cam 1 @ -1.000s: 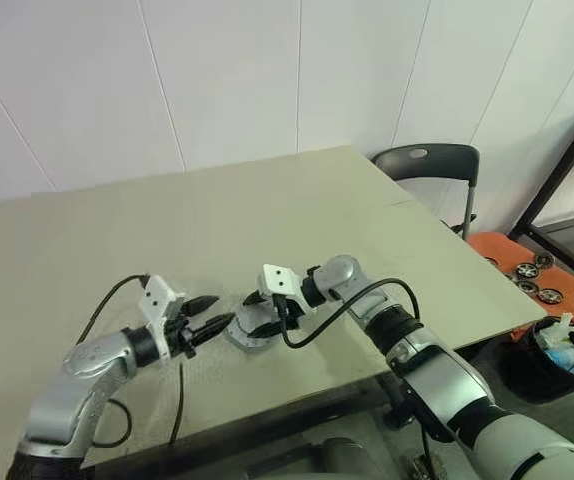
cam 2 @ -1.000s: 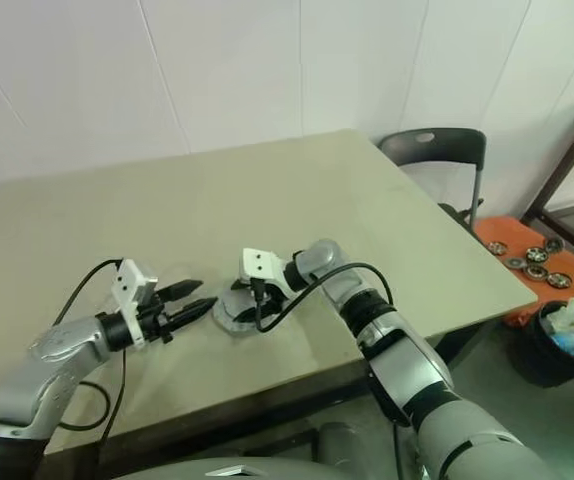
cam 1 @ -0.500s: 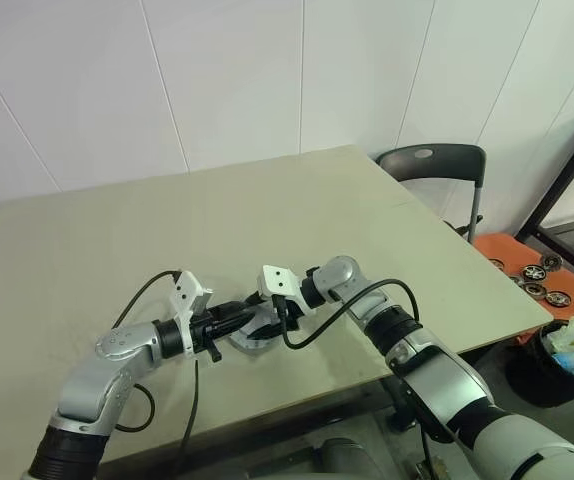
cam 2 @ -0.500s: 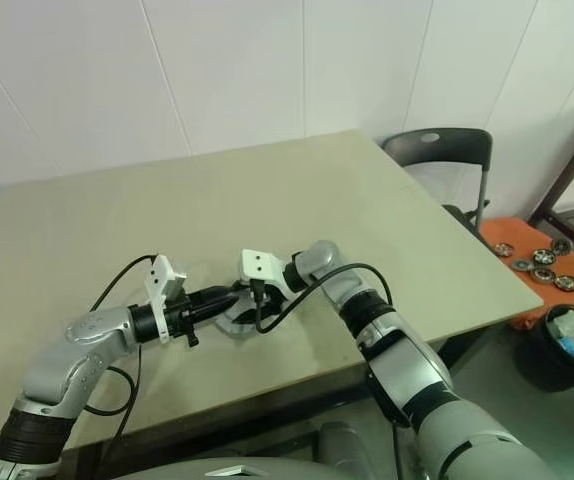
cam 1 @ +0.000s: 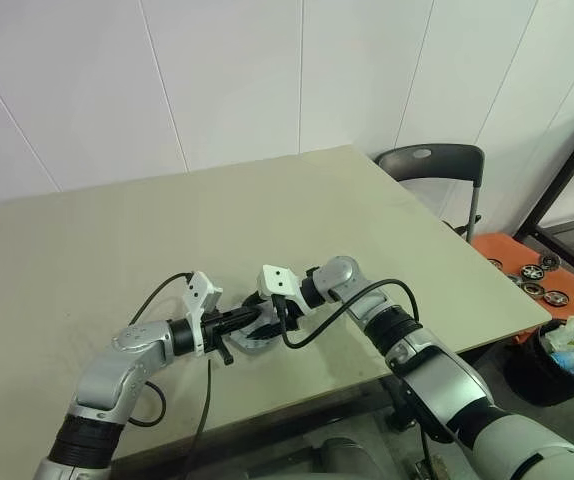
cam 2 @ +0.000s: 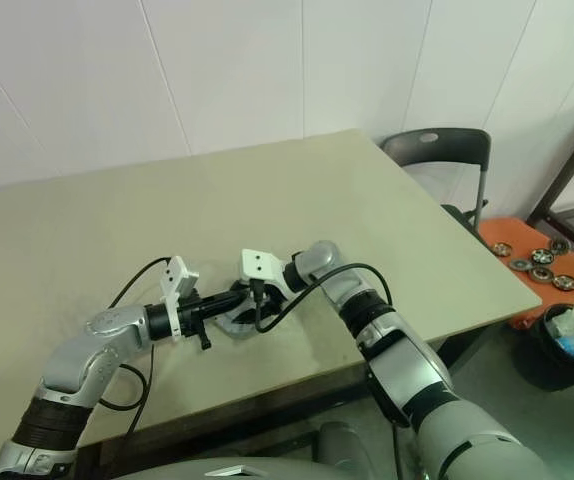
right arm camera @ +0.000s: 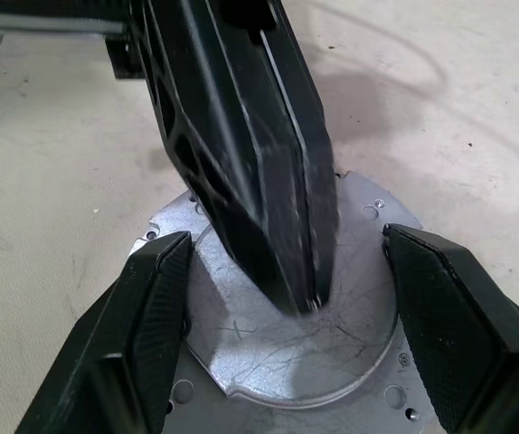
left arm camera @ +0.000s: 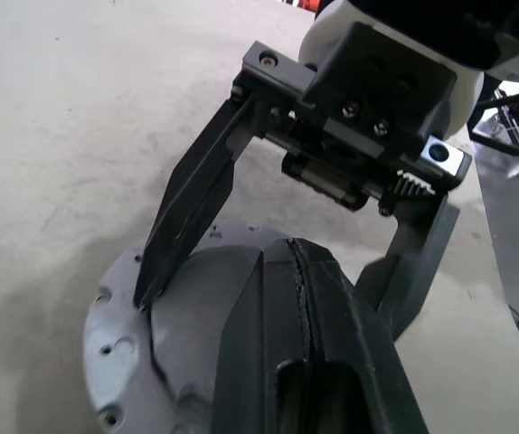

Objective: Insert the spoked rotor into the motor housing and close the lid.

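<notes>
Near the table's front edge stands the round silvery motor housing [cam 1: 248, 342], whose flange [right arm camera: 180, 391] has small holes. The flat grey lid [right arm camera: 268, 348] lies on top of it. My right gripper [right arm camera: 287, 237] straddles this round body, one finger [right arm camera: 142, 334] touching each side. My left gripper [left arm camera: 291, 251] is shut with nothing in it, and its joined tips rest on the middle of the lid. In the head view it comes in level from the left [cam 1: 251, 319]. The spoked rotor is hidden.
The beige table [cam 1: 217, 220] stretches far and left, bare. Off its right edge stand a dark chair [cam 1: 432, 165], an orange surface with several wheel-like parts [cam 1: 537, 280] and a black bin [cam 1: 562, 350]. The left arm's cable loops on the tabletop [cam 1: 157, 290].
My left gripper has moved right to the housing and gone from open to shut, its tips now on the lid. The right gripper has kept still.
</notes>
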Robot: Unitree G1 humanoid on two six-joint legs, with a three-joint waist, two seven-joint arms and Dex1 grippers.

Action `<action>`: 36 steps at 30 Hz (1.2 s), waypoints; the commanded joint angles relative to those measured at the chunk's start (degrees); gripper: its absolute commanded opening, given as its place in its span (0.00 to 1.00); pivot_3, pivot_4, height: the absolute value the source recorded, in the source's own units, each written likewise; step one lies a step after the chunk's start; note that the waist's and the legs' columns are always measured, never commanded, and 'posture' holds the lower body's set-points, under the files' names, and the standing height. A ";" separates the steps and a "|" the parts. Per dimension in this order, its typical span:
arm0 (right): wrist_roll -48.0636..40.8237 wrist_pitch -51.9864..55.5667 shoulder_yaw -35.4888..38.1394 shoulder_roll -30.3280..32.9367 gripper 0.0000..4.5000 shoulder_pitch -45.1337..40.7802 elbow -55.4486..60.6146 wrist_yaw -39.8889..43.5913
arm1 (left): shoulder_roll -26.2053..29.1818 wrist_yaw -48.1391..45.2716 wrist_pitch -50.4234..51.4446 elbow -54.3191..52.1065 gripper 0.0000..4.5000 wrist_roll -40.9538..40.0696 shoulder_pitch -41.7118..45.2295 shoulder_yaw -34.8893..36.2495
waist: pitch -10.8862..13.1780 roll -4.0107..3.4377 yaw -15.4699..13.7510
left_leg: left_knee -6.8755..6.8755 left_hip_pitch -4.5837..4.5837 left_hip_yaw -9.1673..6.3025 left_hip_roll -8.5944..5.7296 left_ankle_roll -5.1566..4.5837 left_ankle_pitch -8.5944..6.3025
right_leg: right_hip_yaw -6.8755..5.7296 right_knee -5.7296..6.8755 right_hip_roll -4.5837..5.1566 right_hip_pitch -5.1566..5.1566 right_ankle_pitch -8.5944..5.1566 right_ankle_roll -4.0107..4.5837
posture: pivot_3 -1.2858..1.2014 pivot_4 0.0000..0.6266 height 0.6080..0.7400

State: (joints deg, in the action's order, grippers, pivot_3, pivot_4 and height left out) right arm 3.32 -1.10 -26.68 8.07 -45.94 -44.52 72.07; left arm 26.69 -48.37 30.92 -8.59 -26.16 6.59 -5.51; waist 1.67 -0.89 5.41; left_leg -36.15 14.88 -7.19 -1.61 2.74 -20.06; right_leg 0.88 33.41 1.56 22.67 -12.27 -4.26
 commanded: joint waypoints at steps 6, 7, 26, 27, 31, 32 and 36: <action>6.20 3.35 -3.47 2.74 0.67 3.59 -3.82 -3.04 | 1.29 -0.33 -2.59 1.35 0.00 4.99 0.69 -3.38 | -0.02 -0.04 0.02 | 0.01 0.00 -0.09 -0.03 0.04 -0.02 | -0.03 0.00 0.00 0.00 0.00 0.00 | 0.52 0.00 1.00; 6.19 3.46 -3.46 2.75 0.67 3.68 -3.72 -3.06 | 1.55 -0.34 -2.81 1.53 0.00 5.52 0.72 -3.51 | -0.02 -0.04 0.03 | 0.01 0.00 -0.10 -0.03 0.04 -0.02 | -0.04 -0.01 0.00 0.00 0.00 0.00 | 0.52 0.00 1.00; 0.94 15.13 0.62 2.60 0.67 2.11 -2.74 1.60 | 2.55 -2.34 -7.22 5.88 0.00 8.81 2.08 -4.42 | -0.06 -0.11 -1.31 | 0.10 0.20 -0.65 -0.48 -0.05 0.03 | 0.07 0.14 0.11 0.06 0.00 -0.01 | 0.52 0.00 1.00; 1.15 15.11 0.57 2.67 0.67 2.09 -2.66 1.51 | 2.59 -2.44 -7.33 6.04 0.00 8.88 2.17 -4.34 | -0.06 -0.10 -1.41 | 0.11 0.20 -0.67 -0.49 -0.05 0.03 | 0.09 0.14 0.11 0.06 0.00 -0.01 | 0.52 0.00 1.00; 2.30 12.84 -0.06 2.98 0.67 1.88 -2.59 0.75 | 2.97 -3.06 -7.73 6.88 0.00 9.00 2.59 -4.03 | -0.05 -0.12 -1.43 | 0.12 0.21 -0.72 -0.52 -0.04 0.02 | 0.09 0.13 0.12 0.05 0.00 -0.01 | 0.52 0.00 1.00; 2.51 12.38 -0.21 2.99 0.67 1.90 -2.47 0.55 | 3.08 -3.21 -7.81 6.96 0.00 8.99 2.58 -3.96 | -0.05 -0.12 -1.42 | 0.12 0.22 -0.72 -0.53 -0.03 0.01 | 0.09 0.13 0.12 0.05 0.00 0.00 | 0.52 0.00 1.00; 3.06 10.18 -0.91 3.00 0.67 2.18 -2.24 0.32 | 3.75 -3.71 -7.69 6.83 0.00 8.92 2.53 -3.60 | -0.05 -0.11 -1.38 | 0.11 0.25 -0.72 -0.53 0.02 -0.02 | 0.07 0.10 0.12 0.08 0.00 0.00 | 0.52 0.00 1.00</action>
State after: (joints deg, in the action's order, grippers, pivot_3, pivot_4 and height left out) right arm 1.00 8.27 -24.44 8.97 -45.95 -42.89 74.87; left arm 29.34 -51.89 22.69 -3.08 -18.14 9.29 -9.39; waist 1.63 -1.00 4.02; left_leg -36.04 15.13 -7.91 -2.14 2.77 -20.08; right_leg 0.94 33.50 1.69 22.76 -12.27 -4.26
